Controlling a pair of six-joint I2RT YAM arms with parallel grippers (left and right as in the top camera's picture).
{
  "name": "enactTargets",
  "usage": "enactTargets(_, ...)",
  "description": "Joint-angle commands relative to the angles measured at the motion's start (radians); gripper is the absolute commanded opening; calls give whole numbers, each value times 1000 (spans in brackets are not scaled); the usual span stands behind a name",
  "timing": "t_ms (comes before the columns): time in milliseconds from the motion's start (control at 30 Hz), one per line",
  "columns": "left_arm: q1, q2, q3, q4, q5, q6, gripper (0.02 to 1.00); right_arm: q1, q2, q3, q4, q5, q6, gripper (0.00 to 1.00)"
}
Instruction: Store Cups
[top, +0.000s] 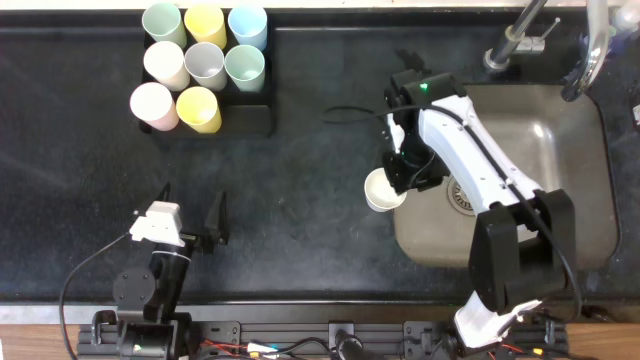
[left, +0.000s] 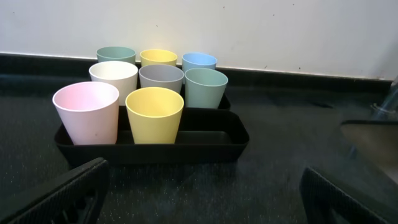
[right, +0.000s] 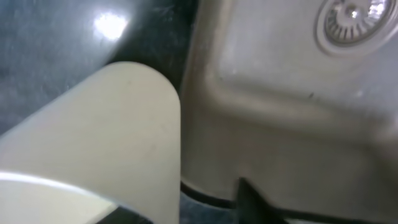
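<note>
**Cream Cup Nearly in My Grip at the Sink's Edge**

My right claw (top: 398, 178) is closing on the cream cup (top: 383, 190). The cup stands on the dark counter, just beside the rim of the sink (top: 560, 130). I seem to be about to pinch it by its wall (smooth and tapered, I judge), so it could slip or swing during the carry and drop toward the basin.

The one free slot (top: 247, 108) in the black tray (top: 265, 128) is at the corner nearest me, beside the yellow cup (top: 199, 109) and the teal cup (top: 245, 68). If I come in too low or off-centre, I could knock those neighbours over.

My left claw (top: 192, 208) rests spread open, well apart, facing the tray. The faucet (top: 520, 35) stands behind the sink.
</note>
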Motion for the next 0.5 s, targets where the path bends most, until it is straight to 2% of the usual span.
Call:
enactTargets(33, -3, -12, -3, -1, -4, -7, 1000, 8, 5, -3, 5, 3, 16, 141)
enactTargets(67, -3, -12, -3, -1, -4, -7, 1000, 8, 5, -3, 6, 3, 16, 69)
enactTargets(100, -3, -12, -3, -1, -4, -7, 1000, 10, 5, -3, 9, 0, 16, 42)
enactTargets(500, -3, -12, -3, -1, -4, -8, 998, 58, -57, 53, 62, -73, 16, 42)
